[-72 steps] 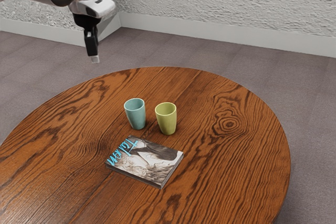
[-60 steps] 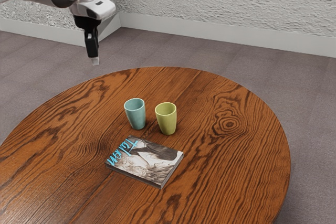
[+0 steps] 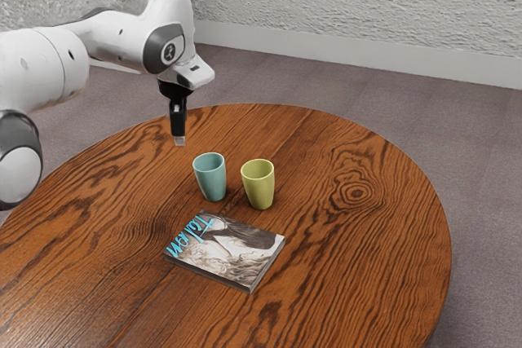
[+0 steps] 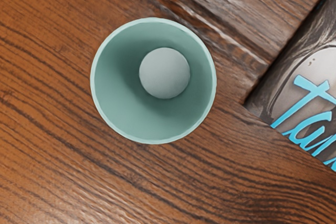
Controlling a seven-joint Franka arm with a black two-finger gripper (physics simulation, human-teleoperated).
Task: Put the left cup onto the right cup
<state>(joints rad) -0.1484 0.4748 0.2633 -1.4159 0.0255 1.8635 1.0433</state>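
Nothing is done yet: the teal cup (image 3: 210,175) stands untouched below our empty pincer (image 3: 178,139), released or clenched we cannot tell; the green cup (image 3: 258,182) waits beyond.

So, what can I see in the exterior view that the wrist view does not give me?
Exterior view adds: the arm, the claw hanging above the table near the teal cup, and the green cup standing upright beside it, apart. Wrist view adds: a look straight down into the teal cup, which is empty. Both share: the teal cup, the magazine near it and the wooden table.
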